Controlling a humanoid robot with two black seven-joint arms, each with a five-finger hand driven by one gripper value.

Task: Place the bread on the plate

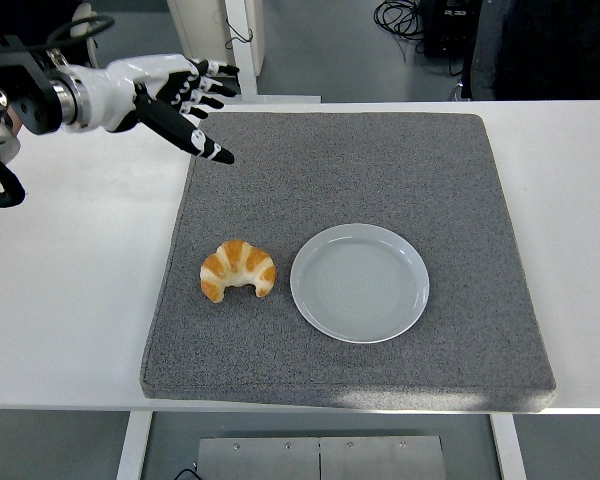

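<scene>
A golden croissant (238, 269) lies on the grey mat (350, 180), left of centre. Just to its right sits an empty pale blue plate (359, 282), a small gap between the two. My left hand (192, 103), white and black, hovers over the mat's far left corner with its fingers spread and nothing in them. It is well above and behind the croissant. The right arm does not show.
The mat covers most of the white table (70, 290). A person's dark clothing (550, 45) shows at the top right, behind the table. Cables and a black box (430, 20) lie on the floor beyond.
</scene>
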